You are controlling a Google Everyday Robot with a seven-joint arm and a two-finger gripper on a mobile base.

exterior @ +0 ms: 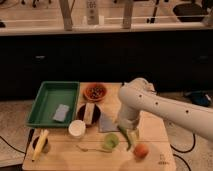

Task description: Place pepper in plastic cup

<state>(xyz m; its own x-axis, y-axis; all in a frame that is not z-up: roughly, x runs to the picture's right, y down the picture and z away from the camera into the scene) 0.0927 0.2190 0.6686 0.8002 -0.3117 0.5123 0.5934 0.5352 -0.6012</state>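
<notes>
Slim dark green pepper (pixel 125 137) hangs clamped in my end effector (pixel 128 134), just right of the small light green translucent plastic cup (pixel 111 142) on the wooden table (pixel 65 157).

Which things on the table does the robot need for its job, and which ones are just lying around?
Needed for the job:
pepper, hanging at the gripper
plastic cup, just left of the pepper

Just lying about:
white cup
banana
green tray
spoon
orange fruit
red bowl
</notes>
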